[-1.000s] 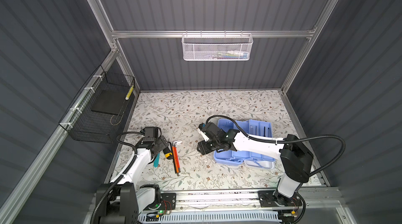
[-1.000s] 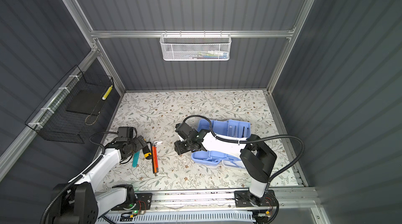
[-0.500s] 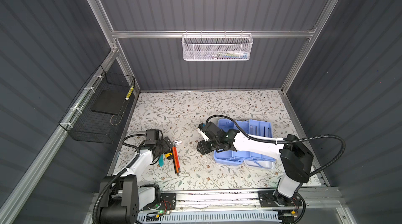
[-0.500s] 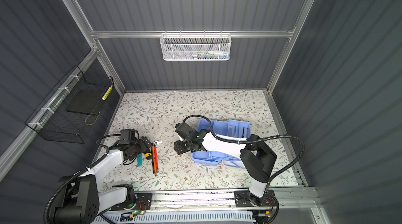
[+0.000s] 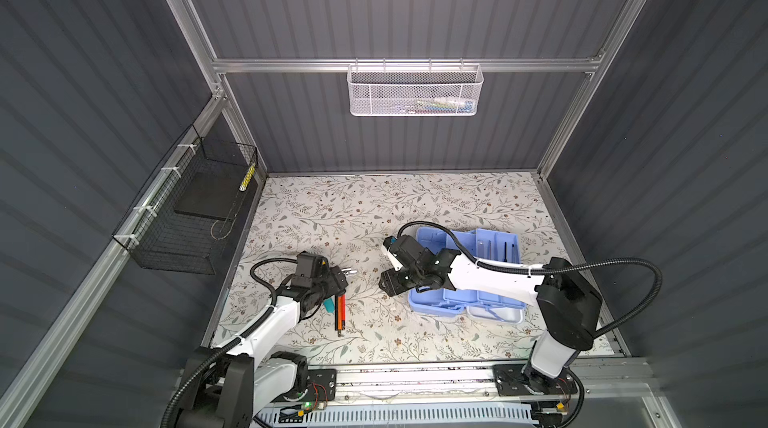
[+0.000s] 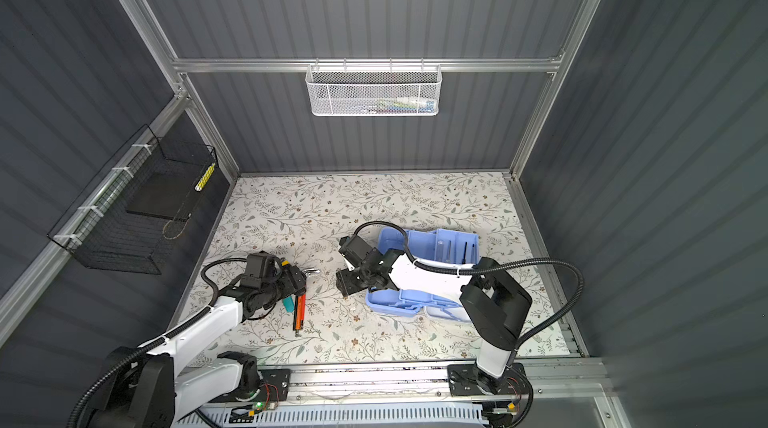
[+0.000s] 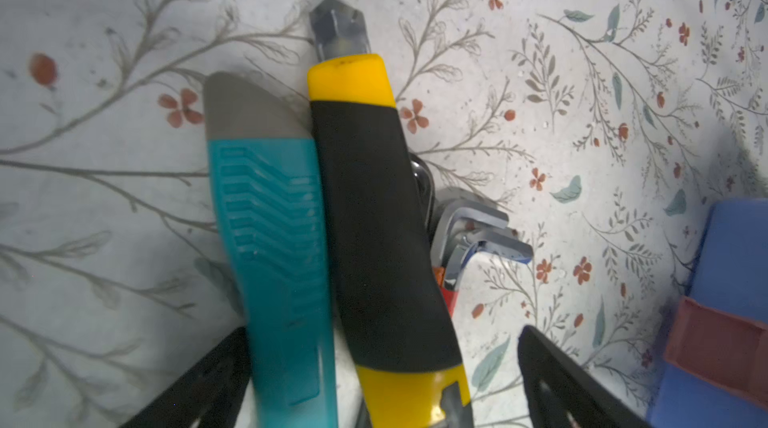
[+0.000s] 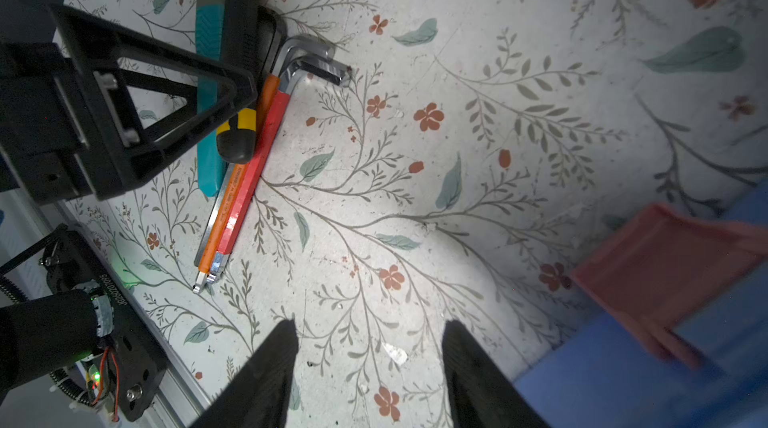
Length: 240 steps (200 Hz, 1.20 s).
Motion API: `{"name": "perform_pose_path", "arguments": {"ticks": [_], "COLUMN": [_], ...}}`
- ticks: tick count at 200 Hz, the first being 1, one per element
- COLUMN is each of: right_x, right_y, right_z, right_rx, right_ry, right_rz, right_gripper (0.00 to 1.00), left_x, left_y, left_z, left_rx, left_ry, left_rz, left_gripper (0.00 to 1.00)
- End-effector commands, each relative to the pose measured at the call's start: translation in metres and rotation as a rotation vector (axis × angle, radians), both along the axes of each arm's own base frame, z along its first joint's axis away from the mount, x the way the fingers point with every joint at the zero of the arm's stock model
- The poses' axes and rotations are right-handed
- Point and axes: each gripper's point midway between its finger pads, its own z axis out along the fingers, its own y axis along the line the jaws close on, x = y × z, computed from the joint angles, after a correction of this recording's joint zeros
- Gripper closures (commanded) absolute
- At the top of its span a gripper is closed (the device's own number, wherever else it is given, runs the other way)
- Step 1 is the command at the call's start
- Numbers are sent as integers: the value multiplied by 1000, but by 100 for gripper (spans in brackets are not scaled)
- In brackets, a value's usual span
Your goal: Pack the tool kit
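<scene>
Light-blue plastic, the kit lay open on the right half of the floral surface, and its pink latch showed in both wrist views. A divided tray at its far side held a few thin dark pieces. Much of the box was hidden under the right arm.

That arm reached from the front right across the kit, forearm low over the box and wrist bent down. The right tool hung just off the kit's left edge above bare surface, jaws partly apart and empty.

Farther left, a teal cutter and a yellow-and-black driver lay side by side, touching. Hex keys, two of them sleeved red and orange, lay just beside them.

The left arm stretched low from the front left, wrist tipped down. The left tool stood spread wide astride cutter and driver, gripping neither. Print on the orange key was too small to read.

On the back wall a white mesh basket held coloured items I could not make out. On the left wall a black wire basket held a dark flat slab and a yellow striped stick.
</scene>
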Motion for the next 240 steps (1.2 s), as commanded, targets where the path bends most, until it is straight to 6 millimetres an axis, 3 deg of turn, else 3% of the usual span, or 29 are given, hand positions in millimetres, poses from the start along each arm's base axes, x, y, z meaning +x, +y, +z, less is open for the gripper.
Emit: {"name": "perform_pose_path", "arguments": {"ticks": [1, 49, 64, 83, 122, 149, 189, 240], "right_x": [0, 6, 5, 2, 5, 9, 20, 21], "right_y": [-5, -20, -15, -4, 35, 69, 108, 121], "right_z": [10, 11, 11, 12, 10, 0, -16, -45], "right_rx": [27, 6, -24, -88, -115, -198, -287, -406], "right_ry": [0, -10, -16, -57, -137, -193, -260, -294], "right_rz": [-14, -27, 1, 48, 159, 240, 251, 283], "right_gripper": [41, 41, 41, 40, 39, 36, 35, 35], "left_x": [-4, 2, 4, 10, 23, 19, 5, -4], "left_y": [-8, -34, -16, 9, 63, 98, 134, 139], "left_z": [0, 5, 14, 46, 113, 140, 149, 146], "left_rx": [-42, -15, 104, 240, 212, 308, 421, 434], "left_ry": [-3, -14, 2, -11, -67, -27, -32, -6], "left_rz": [24, -26, -7, 11, 72, 99, 183, 168], "left_gripper": [0, 1, 1, 1, 1, 1, 1, 0]}}
